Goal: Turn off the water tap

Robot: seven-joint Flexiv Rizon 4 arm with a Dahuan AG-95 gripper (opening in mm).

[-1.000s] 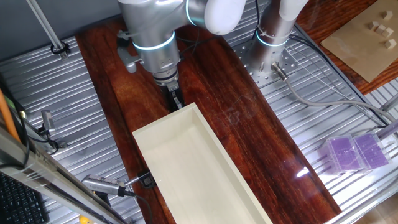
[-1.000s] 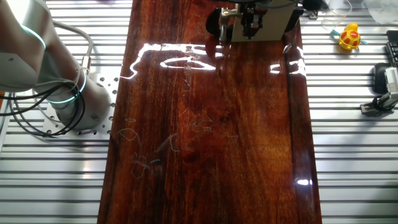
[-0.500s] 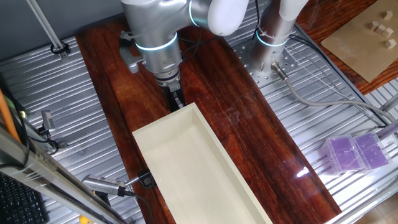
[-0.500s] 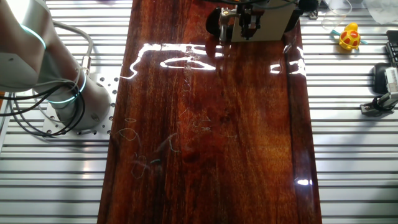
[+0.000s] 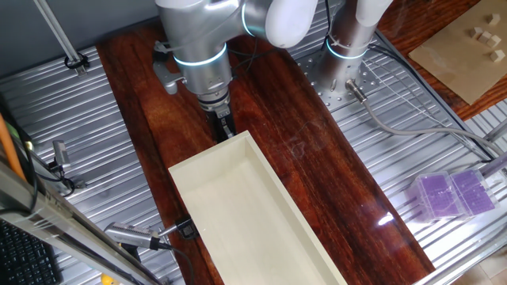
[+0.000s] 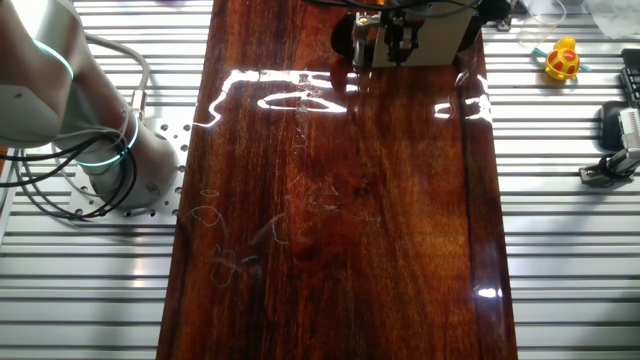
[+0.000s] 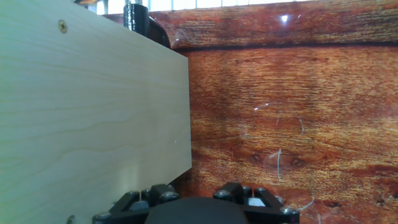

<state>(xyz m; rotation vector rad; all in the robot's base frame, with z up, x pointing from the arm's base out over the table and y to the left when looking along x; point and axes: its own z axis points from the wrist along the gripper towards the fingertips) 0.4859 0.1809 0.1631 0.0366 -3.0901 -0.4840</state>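
Note:
The water tap itself does not show in any view. My gripper points down at the far end wall of a pale wooden box, touching or nearly touching its edge. In the other fixed view the gripper sits against that box end at the top of the board. Its black fingers look narrow and close together, but I cannot tell if they hold anything. In the hand view the pale box wall fills the left half, and only the dark gripper base shows at the bottom.
A black clamp grips the box's left side, and a black clamp part shows beyond the box in the hand view. The box lies on a dark wooden board. A second arm's base stands at the back right. A purple case lies right.
The arm's wrist has shifted very slightly down above the box end. The box stays where it was.

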